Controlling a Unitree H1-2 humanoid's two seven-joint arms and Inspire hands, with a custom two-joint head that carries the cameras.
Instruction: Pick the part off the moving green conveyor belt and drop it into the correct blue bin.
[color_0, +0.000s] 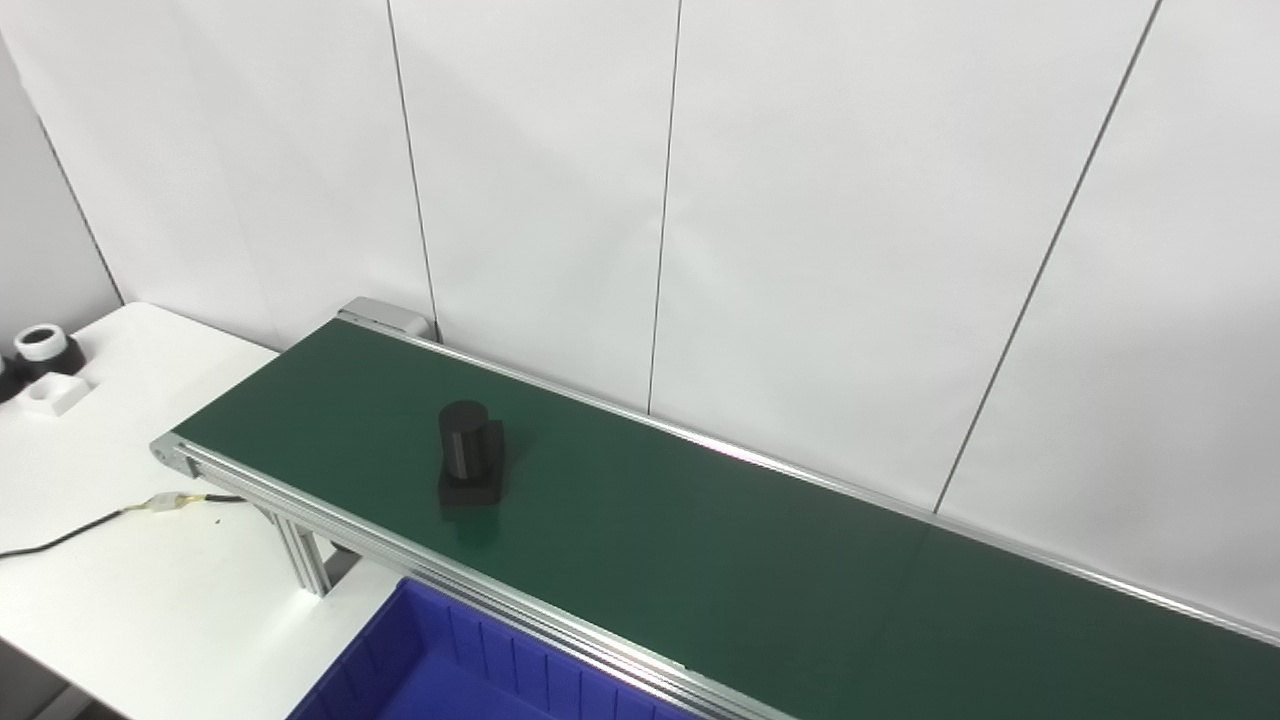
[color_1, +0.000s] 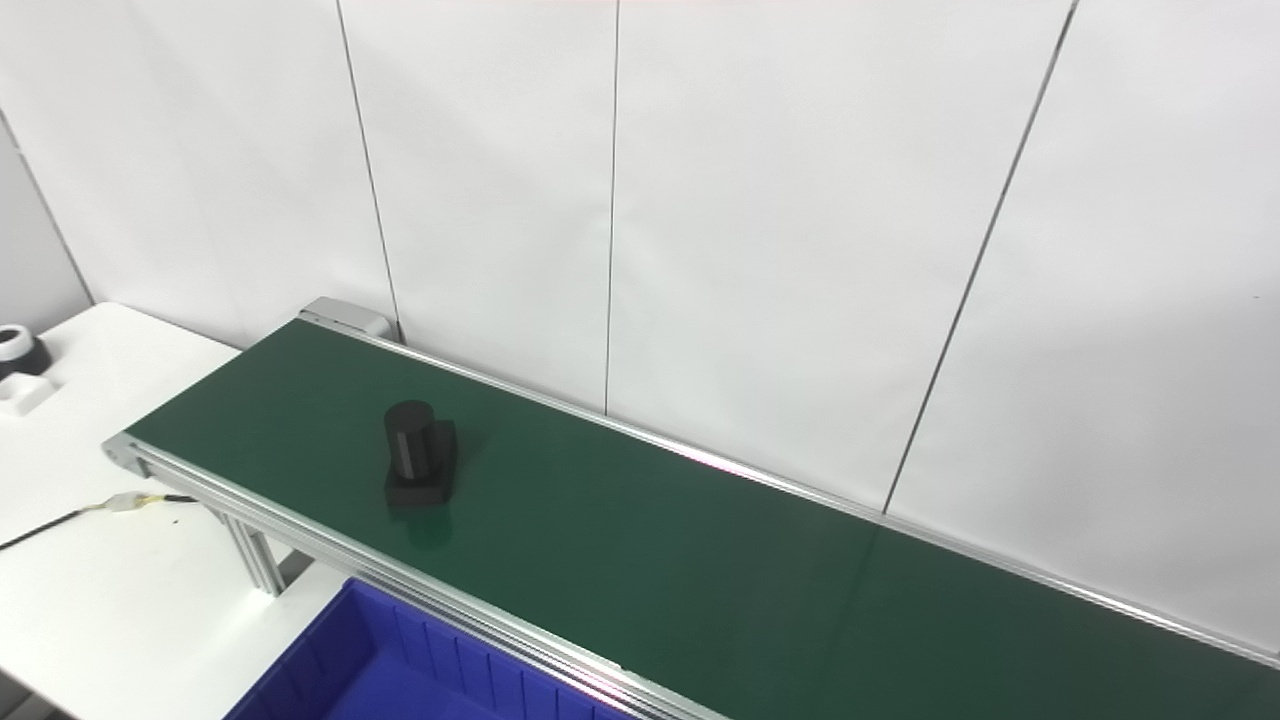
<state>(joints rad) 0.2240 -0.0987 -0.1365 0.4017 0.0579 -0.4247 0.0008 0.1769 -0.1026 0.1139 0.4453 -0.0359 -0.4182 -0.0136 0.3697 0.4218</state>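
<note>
A black part (color_0: 469, 454), a cylinder standing on a square base, sits upright on the green conveyor belt (color_0: 700, 540) towards its left end; it also shows in the right eye view (color_1: 419, 455). A blue bin (color_0: 450, 670) stands below the belt's near rail at the bottom edge, only partly in view. Neither hand is in view in either eye view.
A white table (color_0: 120, 560) lies left of the belt, with a cable and connector (color_0: 165, 503) on it and small black-and-white parts (color_0: 45, 365) at its far left. White wall panels (color_0: 800, 200) stand right behind the belt.
</note>
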